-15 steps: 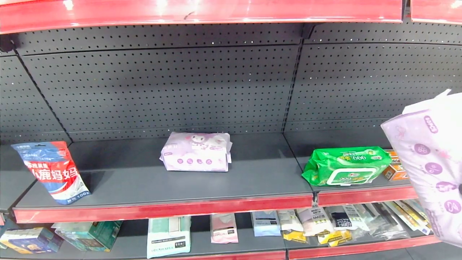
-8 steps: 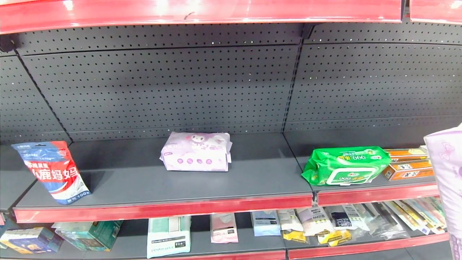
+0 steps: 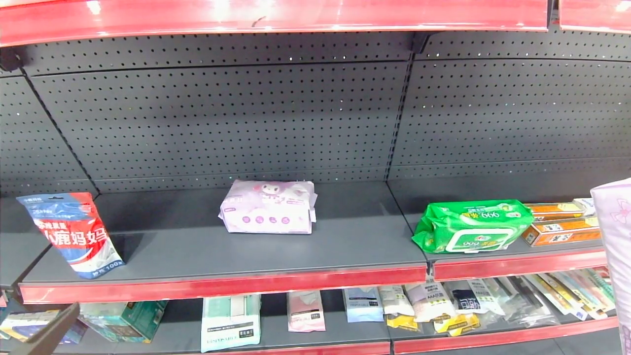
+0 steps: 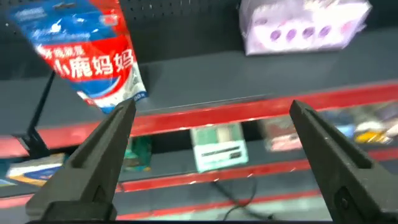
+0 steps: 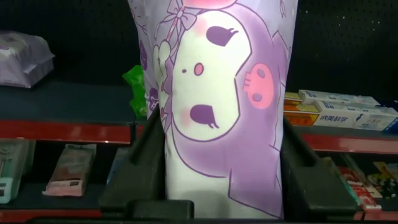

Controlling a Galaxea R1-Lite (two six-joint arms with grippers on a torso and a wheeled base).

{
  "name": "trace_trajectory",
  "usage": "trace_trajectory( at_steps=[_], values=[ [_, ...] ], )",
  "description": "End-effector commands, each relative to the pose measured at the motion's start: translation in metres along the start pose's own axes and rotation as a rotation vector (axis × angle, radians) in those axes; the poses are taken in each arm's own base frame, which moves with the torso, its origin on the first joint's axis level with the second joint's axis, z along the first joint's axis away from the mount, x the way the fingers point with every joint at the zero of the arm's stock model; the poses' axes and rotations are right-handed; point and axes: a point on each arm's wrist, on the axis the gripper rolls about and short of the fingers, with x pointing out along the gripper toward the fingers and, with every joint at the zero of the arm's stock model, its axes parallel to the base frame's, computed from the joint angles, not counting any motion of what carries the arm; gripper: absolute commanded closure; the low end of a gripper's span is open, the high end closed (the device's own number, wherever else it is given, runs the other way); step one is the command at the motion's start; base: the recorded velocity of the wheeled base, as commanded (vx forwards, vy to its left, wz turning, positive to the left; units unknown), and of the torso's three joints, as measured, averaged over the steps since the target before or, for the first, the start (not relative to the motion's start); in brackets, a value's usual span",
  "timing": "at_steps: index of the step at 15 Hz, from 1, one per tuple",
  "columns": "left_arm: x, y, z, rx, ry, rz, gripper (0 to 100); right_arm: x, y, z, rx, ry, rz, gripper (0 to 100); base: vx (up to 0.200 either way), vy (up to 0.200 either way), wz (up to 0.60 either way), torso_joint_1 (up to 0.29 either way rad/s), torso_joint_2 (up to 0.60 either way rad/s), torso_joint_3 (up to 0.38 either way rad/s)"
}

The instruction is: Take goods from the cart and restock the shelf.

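1. Head view: the shelf (image 3: 222, 256) has a purple tissue pack (image 3: 267, 213) lying flat around the middle of the frame. A red-and-blue pouch (image 3: 71, 234) stands at the left. A green wipes pack (image 3: 472, 226) sits right of centre, with orange boxes (image 3: 562, 230) just beside it. A second purple pack (image 3: 616, 236) pokes in at the right edge, off the shelf.
2. Left wrist view: the left gripper (image 4: 211, 107) is spread wide with nothing between its fingers, out in front of the shelf's red edge. The pouch and the shelved tissue pack sit beyond it.
3. Right wrist view: the right gripper (image 5: 221, 140) is clamped on the second purple pack, which is held upright with its cartoon face towards the camera. The green wipes pack peeks out behind it.
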Motion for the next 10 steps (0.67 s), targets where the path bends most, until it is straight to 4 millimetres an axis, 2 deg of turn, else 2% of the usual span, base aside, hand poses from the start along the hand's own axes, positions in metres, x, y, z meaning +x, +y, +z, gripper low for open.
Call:
trace_trajectory(
  at_steps=[1, 3, 5, 10],
  values=[
    [0.069, 0.002, 0.02, 0.096, 0.165, -0.087, 0, 0.001, 0.0, 0.0, -0.004, 0.004, 0.002, 100, 0.0, 0.0, 0.0, 0.0, 0.0, 0.0],
    [0.103, 0.004, 0.033, 0.111, 0.207, -0.192, 0, 0.001, 0.0, -0.001, -0.005, 0.007, 0.002, 100, 0.0, 0.0, 0.0, 0.0, 0.0, 0.0],
    [0.135, 0.012, 0.036, 0.161, 0.25, -0.261, 0, 0.001, 0.0, -0.001, -0.005, 0.008, 0.002, 100, 0.0, 0.0, 0.0, 0.0, 0.0, 0.0],
    [0.199, 0.018, 0.038, 0.282, 0.261, -0.437, 0, 0.001, 0.001, -0.005, -0.031, 0.018, 0.007, 100, 0.0, 0.0, 0.0, 0.0, 0.0, 0.0]
  ],
)
